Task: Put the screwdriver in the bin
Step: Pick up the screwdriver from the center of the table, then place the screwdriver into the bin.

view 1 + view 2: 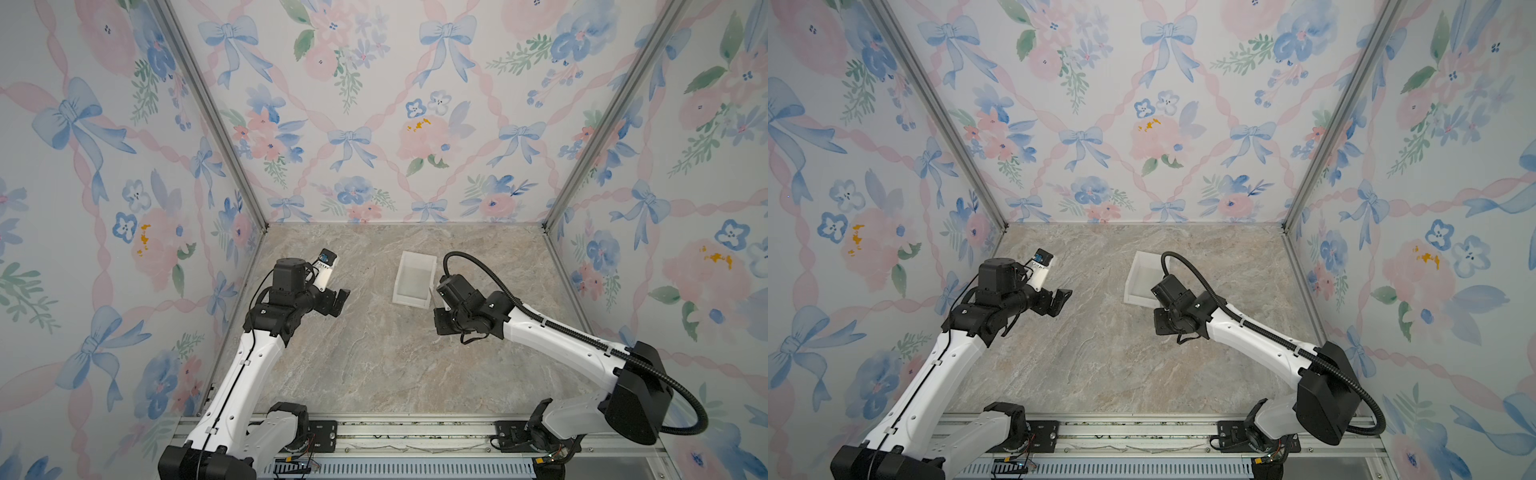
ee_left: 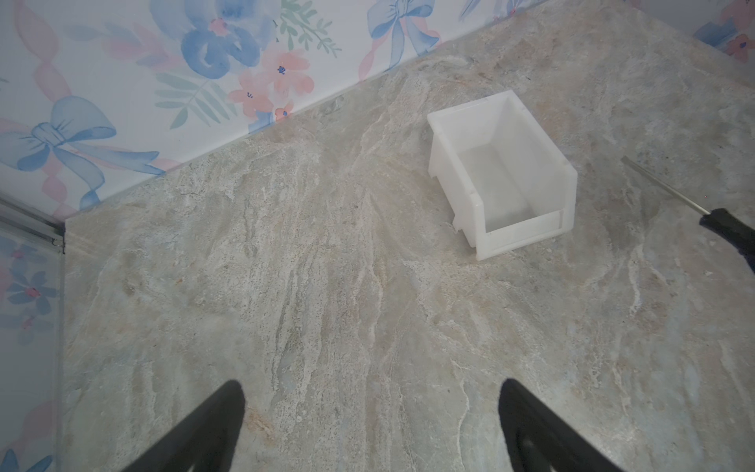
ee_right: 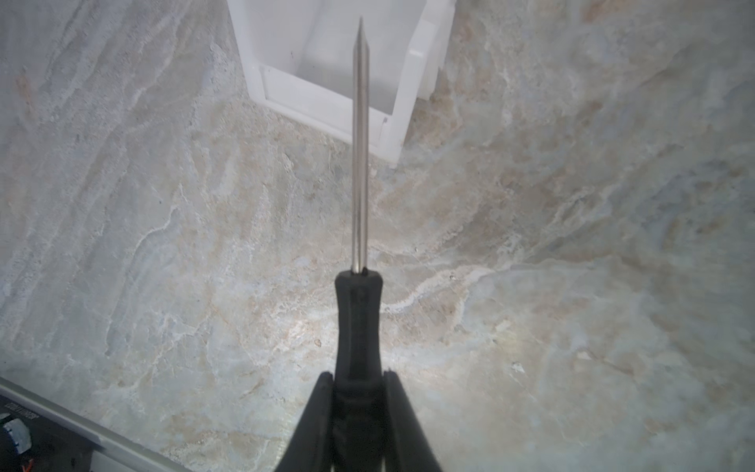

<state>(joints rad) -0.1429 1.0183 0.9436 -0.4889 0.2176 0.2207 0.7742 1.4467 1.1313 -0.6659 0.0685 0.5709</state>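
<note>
Marble tabletop (image 3: 163, 245) beneath the right pincer (image 3: 357, 374). White bin (image 3: 310, 98) just ahead of the jaws, open top up, low lip turned toward them. Left pincer (image 2: 371, 384) well off to the side, spread wide, empty. Right pincer clamped narrow on the black handle of the screwdriver (image 3: 359, 286), thin shaft projecting straight forward from between the fingers, tip near the bin's near corner, seemingly not yet inside. Probably light and rigid. Handle thick enough for a firm pinch; bare metal shaft likely slippery. Best held by the handle, as here; grip toward its rear end, so some risk of pivoting.
</note>
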